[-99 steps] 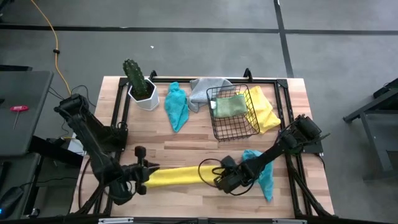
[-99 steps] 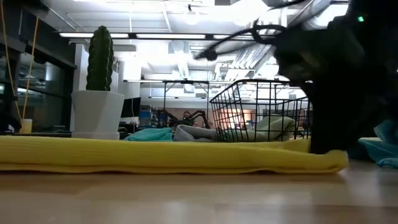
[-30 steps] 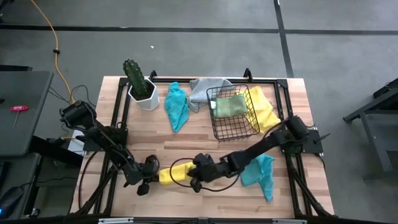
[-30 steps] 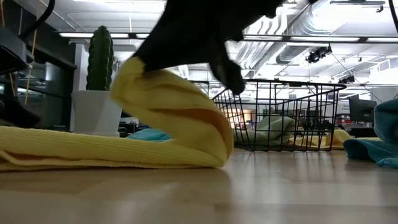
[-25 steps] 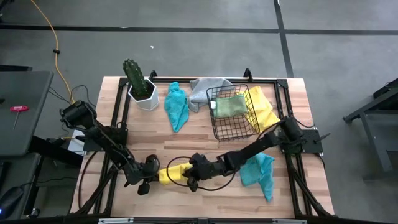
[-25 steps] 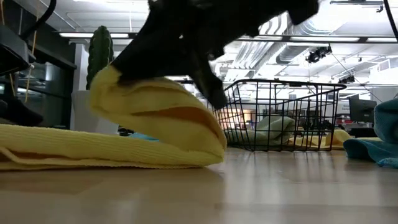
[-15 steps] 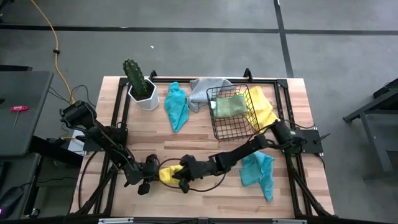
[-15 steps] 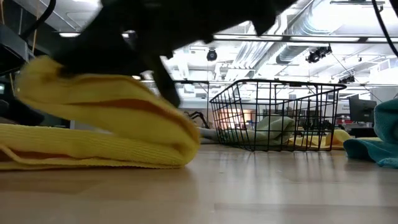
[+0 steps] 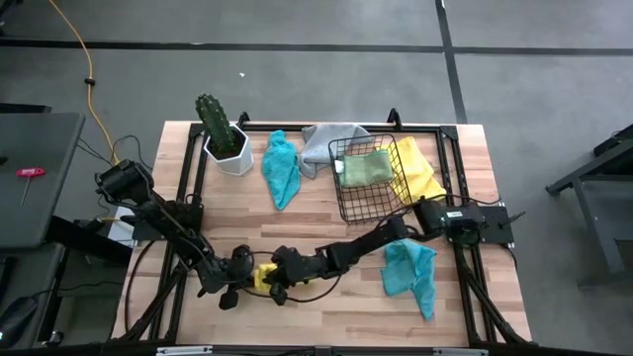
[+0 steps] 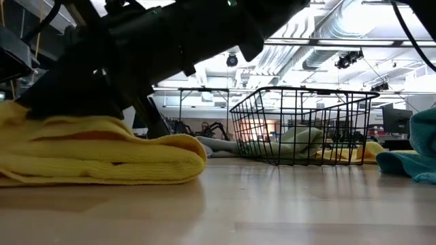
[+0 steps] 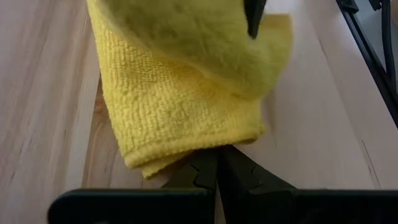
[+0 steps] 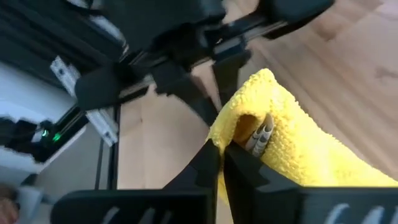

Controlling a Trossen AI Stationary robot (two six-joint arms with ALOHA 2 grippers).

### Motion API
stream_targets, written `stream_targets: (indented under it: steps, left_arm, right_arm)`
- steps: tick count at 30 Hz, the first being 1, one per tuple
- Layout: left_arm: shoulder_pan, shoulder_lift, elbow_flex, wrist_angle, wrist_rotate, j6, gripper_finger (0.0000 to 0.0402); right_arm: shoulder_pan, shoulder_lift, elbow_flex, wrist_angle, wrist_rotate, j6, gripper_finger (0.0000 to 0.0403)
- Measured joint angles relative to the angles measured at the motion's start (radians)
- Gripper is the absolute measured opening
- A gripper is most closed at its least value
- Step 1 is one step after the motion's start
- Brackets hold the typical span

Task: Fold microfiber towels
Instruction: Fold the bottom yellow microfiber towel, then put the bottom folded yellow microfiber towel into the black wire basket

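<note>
Yellow towel [image 9: 261, 276] doubled over, pinched by closed left gripper [image 9: 244, 269] and right gripper [image 9: 269, 280]; sewn-in label [image 12: 260, 135] unreadable.

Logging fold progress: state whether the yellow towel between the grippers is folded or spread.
Folded: the yellow towel lies doubled in stacked layers, bunched short.

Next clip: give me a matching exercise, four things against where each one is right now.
Things:
1. green towel
2. grey towel
3. cactus
4. folded yellow towel

Places:
A. table's far left corner
B. between the two grippers, near edge
C. in the basket
D. just left of the basket

Pairs: 1-C, 2-D, 3-A, 4-B
</note>
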Motion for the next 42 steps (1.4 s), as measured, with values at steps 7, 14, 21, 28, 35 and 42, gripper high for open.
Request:
stream_targets:
  steps: [7, 14, 21, 28, 35, 42]
  left_arm:
    - [0.000, 0.000, 0.000, 0.001, 0.001, 0.000, 0.0000]
    - [-0.014, -0.035, -0.005, -0.004, 0.028, 0.045, 0.0000]
    - [-0.062, -0.169, -0.003, -0.121, 0.013, 0.044, 0.0000]
    - [-0.133, -0.313, -0.003, -0.151, -0.049, 0.047, 0.0000]
    - [-0.142, -0.410, -0.001, 0.002, -0.267, 0.180, 0.0000]
    - [0.072, -0.349, -0.001, -0.016, -0.125, 0.180, 0.0000]
  right_arm:
    - [-0.001, -0.001, -0.001, 0.016, 0.007, -0.043, 0.0074]
    - [0.000, -0.026, -0.001, -0.005, 0.020, -0.235, 0.0177]
    - [0.024, -0.123, -0.001, -0.272, 0.144, -0.413, 0.0216]
    - [0.077, -0.139, -0.025, -0.449, 0.354, -0.420, 0.0210]
    - [0.098, -0.139, -0.201, -0.172, 0.410, -0.400, 0.0178]
    - [0.093, -0.138, -0.284, -0.041, 0.402, -0.381, 0.0144]
